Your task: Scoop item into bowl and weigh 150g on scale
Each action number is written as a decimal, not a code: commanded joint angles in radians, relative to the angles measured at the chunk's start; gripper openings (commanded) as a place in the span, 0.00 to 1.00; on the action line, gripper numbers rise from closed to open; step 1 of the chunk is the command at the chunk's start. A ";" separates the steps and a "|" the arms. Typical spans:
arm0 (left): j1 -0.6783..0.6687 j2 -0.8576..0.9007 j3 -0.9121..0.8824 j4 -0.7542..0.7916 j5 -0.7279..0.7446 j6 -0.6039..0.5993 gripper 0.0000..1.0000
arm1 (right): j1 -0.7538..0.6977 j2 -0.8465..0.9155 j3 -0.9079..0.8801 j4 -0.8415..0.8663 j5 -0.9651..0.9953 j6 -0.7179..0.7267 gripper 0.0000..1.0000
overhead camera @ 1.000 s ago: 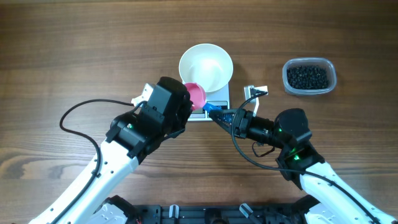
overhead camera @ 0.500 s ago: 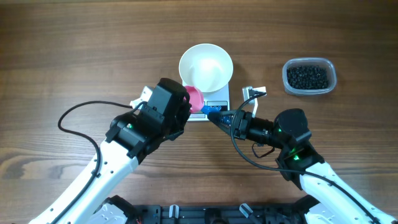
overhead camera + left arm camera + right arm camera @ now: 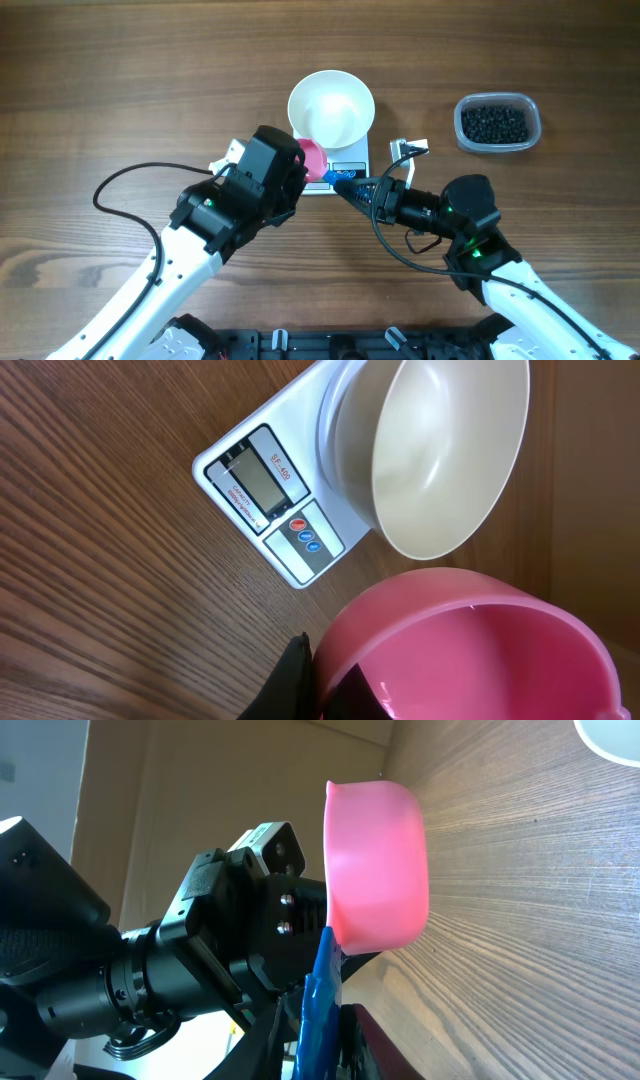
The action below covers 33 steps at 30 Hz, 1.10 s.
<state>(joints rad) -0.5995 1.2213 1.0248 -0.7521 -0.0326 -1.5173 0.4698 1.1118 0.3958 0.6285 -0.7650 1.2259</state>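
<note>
Overhead, left gripper (image 3: 298,165) pinches the pink plastic scoop (image 3: 316,158) by its rim; right gripper (image 3: 358,188) is part open around the blue handle (image 3: 338,178) (seemingly a handover); left should release once right closes.

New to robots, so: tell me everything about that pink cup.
The pink cup looks like smooth glossy plastic: round, deep, empty. The left end effector pinches its rim, holding it beside the white bowl on the scale. A blue strip in the right end effector meets its outer wall.
</note>
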 commanded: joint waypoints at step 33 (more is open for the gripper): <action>-0.001 0.004 0.000 -0.026 -0.010 -0.005 0.04 | 0.004 -0.006 0.016 0.002 0.039 -0.023 0.09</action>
<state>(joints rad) -0.5995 1.2209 1.0248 -0.7704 -0.0322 -1.5215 0.4698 1.1118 0.3954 0.6174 -0.7391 1.2148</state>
